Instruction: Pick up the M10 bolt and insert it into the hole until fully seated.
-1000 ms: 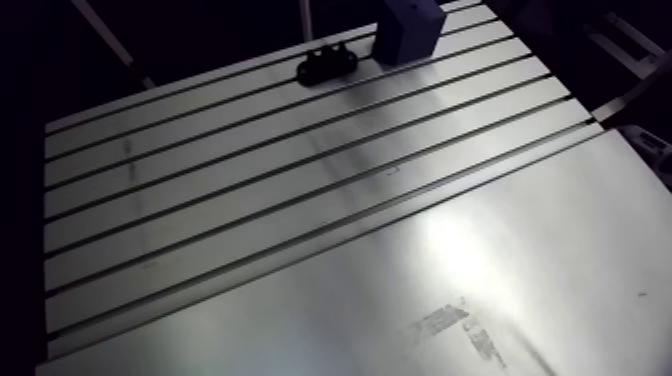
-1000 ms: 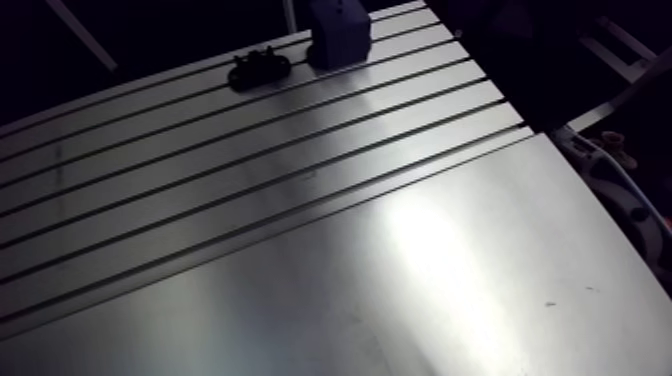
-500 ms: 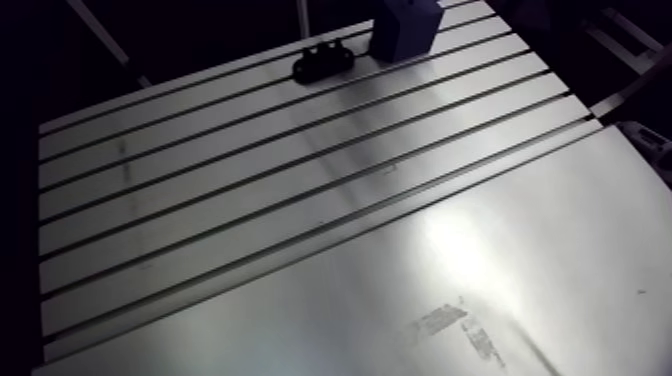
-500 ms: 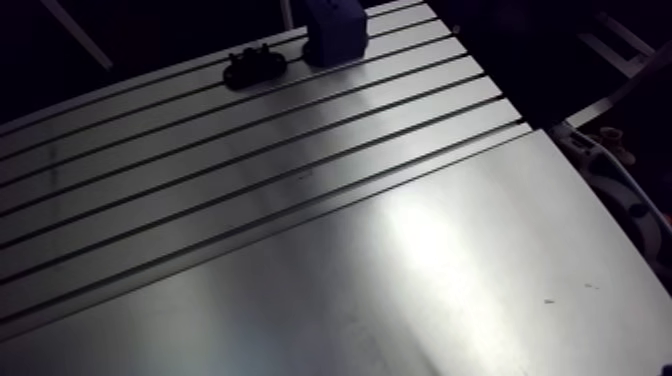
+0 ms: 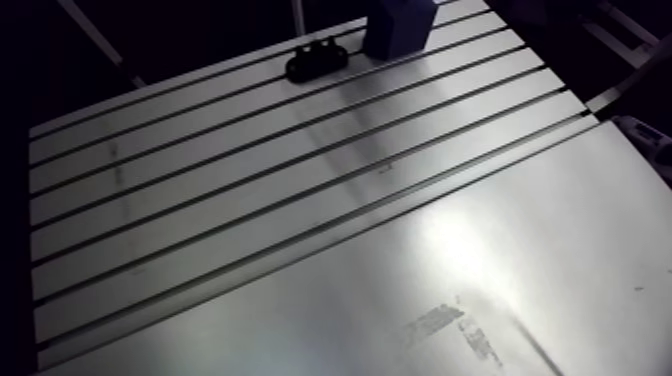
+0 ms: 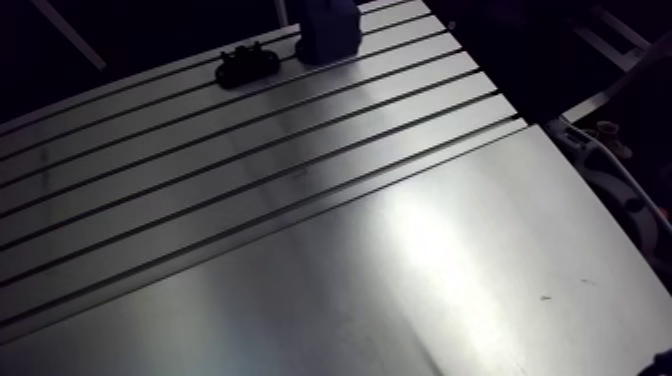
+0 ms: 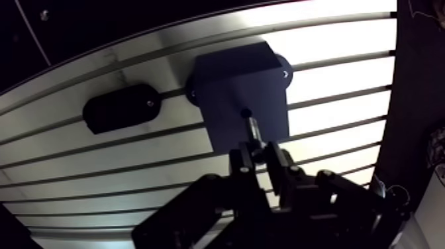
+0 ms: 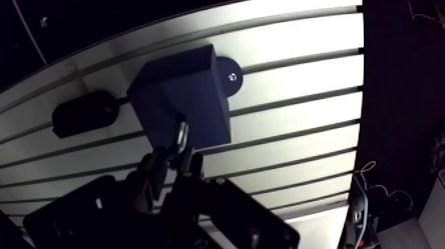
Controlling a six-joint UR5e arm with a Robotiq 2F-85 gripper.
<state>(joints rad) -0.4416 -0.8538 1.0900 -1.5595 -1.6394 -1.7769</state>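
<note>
While the whole arm view has drifted since just before, slots (image 7: 344, 59) and all, nothing has shifted against the table (image 5: 300, 200). The camera moved with the arm; block (image 5: 398, 25) and black fixture (image 5: 317, 60) keep their spots by the far edge. Judged: arm on final approach, insertion not yet done. Wrist view: gripper (image 7: 258, 153) clamped on bolt (image 7: 253, 132), fingers (image 7: 277, 169) nearly together, shank pinched between. Bolt hangs over the block's top face, tip at what I take for the hole (image 7: 246, 113), a small dark spot; whether it has entered, cannot tell. Bolt: bright metal, slim, cylindrical. Block: dark blue, matte, boxy. Fixture: black, oblong, rounded ends, just beside block. Table: bare aluminium, glaring, parallel slots.
</note>
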